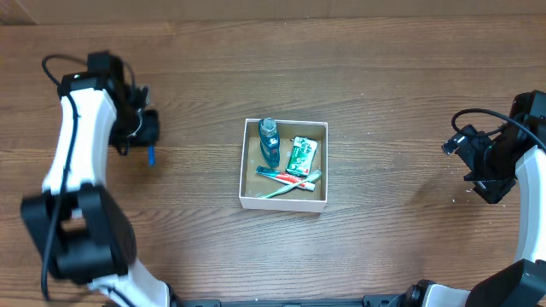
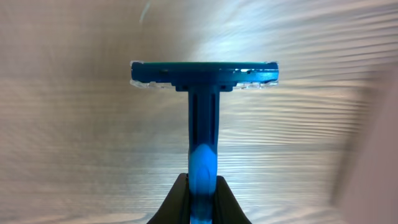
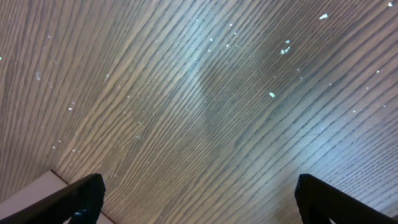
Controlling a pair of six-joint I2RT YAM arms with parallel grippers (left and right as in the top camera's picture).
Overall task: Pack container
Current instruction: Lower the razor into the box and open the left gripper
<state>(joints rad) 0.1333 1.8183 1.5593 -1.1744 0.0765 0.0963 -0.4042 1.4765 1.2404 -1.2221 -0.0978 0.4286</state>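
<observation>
The container (image 1: 281,205) sits at the centre of the overhead frame, flat on the wooden table (image 1: 384,85). It already holds a blue bottle (image 1: 269,141) in its upper left part and a green packet (image 1: 301,155) to the bottle's right. A toothpaste tube (image 1: 286,177) and a toothbrush (image 1: 290,188) lie slanted across its lower half. Judging from that, the packing is well along.

The left gripper (image 2: 202,186) is at the upper left of the overhead frame, well apart from the container. Its fingers are closed tight on the handle of a blue razor (image 2: 203,124). In the left wrist view the handle runs straight up the middle of the frame and the head lies crosswise near the top. Gripping low on the handle keeps the head clear of the fingers, probably so it can go into the box first without the fingers meeting the walls (the razor is lifted off the table).

The right gripper (image 3: 199,193) is at the right edge of the overhead frame. Its fingers are spread wide with nothing between them and only wood grain beneath. It looks parked there to leave the box free for the other arm.

The likely next move is carrying the razor rightward to the container. The bare floor along its left side looks like the easiest spot.
</observation>
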